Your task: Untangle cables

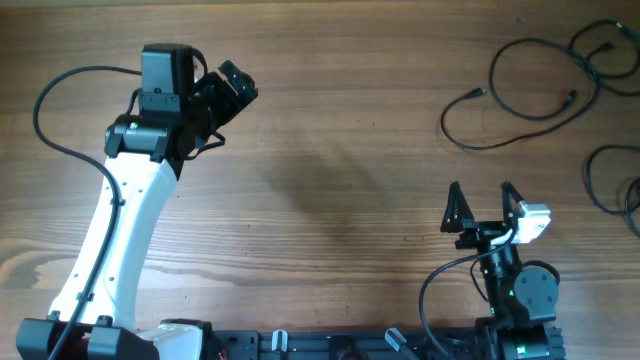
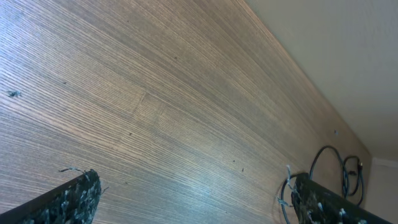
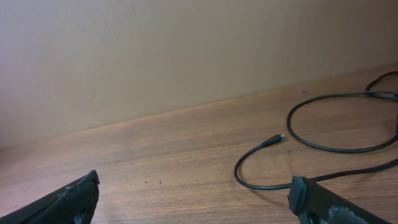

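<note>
With right gripper [image 3: 194, 186] and left gripper [image 2: 186, 186] both spread and empty, reach right gripper forward-right to cables [image 3: 268, 142], well apart from it; pinch near loose end, seemingly clear of crossings.

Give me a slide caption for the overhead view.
Left gripper and right gripper open and empty over the wooden table; loose black cables lie untouched at its right edge.

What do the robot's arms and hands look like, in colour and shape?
The left arm is a long white link with black joints and a black wire along it. The right arm is black, with a white part and small green lights. The left hand and the right hand have black fingers.
</note>
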You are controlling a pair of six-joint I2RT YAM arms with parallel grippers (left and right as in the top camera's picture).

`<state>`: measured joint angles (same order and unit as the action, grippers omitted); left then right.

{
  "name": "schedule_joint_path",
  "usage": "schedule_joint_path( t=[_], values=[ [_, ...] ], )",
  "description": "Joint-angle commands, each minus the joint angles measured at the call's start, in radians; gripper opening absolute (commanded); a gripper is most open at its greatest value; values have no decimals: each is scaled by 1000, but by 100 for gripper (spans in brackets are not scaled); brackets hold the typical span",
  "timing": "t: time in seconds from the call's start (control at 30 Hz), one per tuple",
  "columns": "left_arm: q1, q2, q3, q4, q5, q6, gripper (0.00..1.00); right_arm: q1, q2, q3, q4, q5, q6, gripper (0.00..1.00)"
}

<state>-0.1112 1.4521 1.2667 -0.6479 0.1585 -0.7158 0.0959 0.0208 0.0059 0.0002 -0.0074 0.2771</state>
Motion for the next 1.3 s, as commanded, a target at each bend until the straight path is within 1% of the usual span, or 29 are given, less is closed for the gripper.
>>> schedule_joint_path(
  t=[0.0, 0.57, 0.67, 0.73, 0.77, 0.87, 0.93, 1.0, 1.07, 1.1, 1.27],
  values=[
    [-5, 7, 4, 0, 8, 2, 100, 5, -7, -1, 3, -20, 18, 100],
    [-5, 7, 4, -6, 8, 4, 100, 5, -7, -1, 3, -20, 18, 100],
    [-4, 6, 3, -58, -52, 5, 100, 5, -7, -1, 3, -20, 18, 100],
    [-5, -5, 2, -73, -64, 5, 100, 5, -7, -1, 3, -20, 19, 100],
    [-7, -19, 1, -83, -68, 6, 100, 5, -7, -1, 3, -20, 18, 100],
    [-11, -82, -17, -90, -143, 10, 100, 5, -7, -1, 3, -20, 18, 100],
    [-11, -143, -55, -81, -153, 34, 100, 5, -7, -1, 3, -20, 18, 100],
    [-3, -216, -123, -30, -153, 69, 100, 5, -7, -1, 3, -20, 18, 100],
    [12, -301, -223, 71, -151, 108, 100, 5, -7, -1, 3, -20, 18, 100],
    [31, -407, -356, 194, -144, 140, 100, 5, -7, -1, 3, -20, 18, 100],
    [80, -671, -651, 425, -124, 163, 100, 5, -7, -1, 3, -20, 19, 100]
  ],
)
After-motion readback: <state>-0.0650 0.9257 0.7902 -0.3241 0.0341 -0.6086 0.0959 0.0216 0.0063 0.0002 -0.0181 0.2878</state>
